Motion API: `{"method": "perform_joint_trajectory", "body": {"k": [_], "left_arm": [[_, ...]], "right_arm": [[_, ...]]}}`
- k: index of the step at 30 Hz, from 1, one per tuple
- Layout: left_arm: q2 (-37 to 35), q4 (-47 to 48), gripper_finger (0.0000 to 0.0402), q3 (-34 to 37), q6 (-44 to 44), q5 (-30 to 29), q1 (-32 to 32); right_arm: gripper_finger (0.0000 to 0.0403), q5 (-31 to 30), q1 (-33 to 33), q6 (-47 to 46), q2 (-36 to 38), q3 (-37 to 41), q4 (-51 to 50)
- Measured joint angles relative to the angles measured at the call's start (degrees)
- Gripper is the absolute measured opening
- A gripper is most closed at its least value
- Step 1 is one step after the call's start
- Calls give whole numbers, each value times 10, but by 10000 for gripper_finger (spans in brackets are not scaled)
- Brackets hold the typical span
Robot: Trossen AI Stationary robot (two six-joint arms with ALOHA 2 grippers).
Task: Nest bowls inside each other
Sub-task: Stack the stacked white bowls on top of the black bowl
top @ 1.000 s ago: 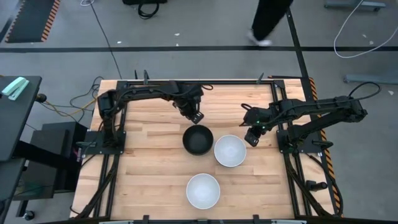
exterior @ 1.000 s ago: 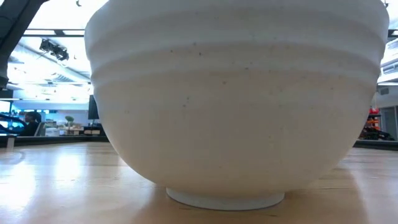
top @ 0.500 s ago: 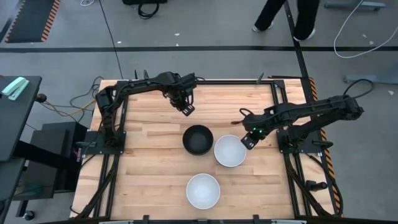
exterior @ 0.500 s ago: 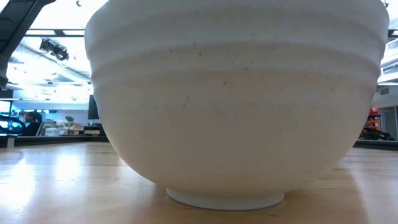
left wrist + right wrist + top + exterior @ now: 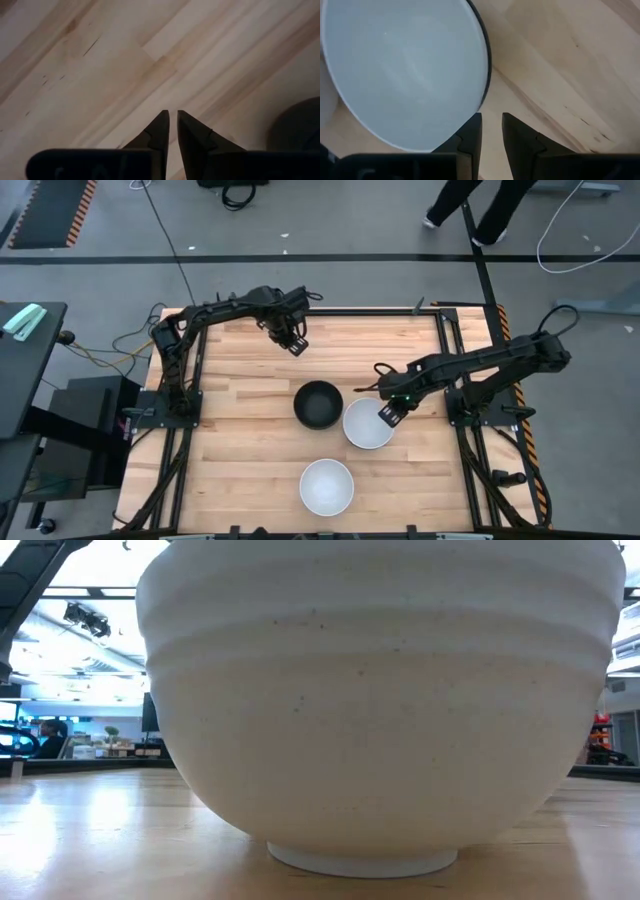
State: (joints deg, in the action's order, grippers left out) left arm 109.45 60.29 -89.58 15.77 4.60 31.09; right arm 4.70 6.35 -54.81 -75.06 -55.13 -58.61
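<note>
The high view shows a black bowl at the table's middle. A white bowl stands just right of it and a second white bowl stands nearer the near edge. The near white bowl fills the low view, standing on its foot ring. My right gripper is at the middle white bowl's right rim, slightly open. My left gripper is shut over bare wood beyond the black bowl. My right gripper comes slanting down from the table's right. One fingertip shows in front of the white bowl's right rim and the other is over bare wood outside it. I cannot tell whether it touches the bowl. The bowl stands on the table.
The wooden table has a dark frame with posts along its left and right edges. Bare wood lies left of the bowls and along the far edge. A person's legs cross the floor beyond the table.
My left gripper has drawn away from the black bowl toward the table's far edge. My right gripper has moved toward the table's near edge, from beside the middle white bowl to its right rim. The bowls have stayed where they were.
</note>
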Motion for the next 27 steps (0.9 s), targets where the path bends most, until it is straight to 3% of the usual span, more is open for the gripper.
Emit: {"method": "perform_joint_trajectory", "body": {"k": [10,27], "left_arm": [[0,-3,30,0,-6,0,-1],[0,-4,26,0,-3,0,-2]], "right_arm": [[84,-6,-1,22,-7,-32,-1],[84,-3,-3,66,-117,-31,16]]}}
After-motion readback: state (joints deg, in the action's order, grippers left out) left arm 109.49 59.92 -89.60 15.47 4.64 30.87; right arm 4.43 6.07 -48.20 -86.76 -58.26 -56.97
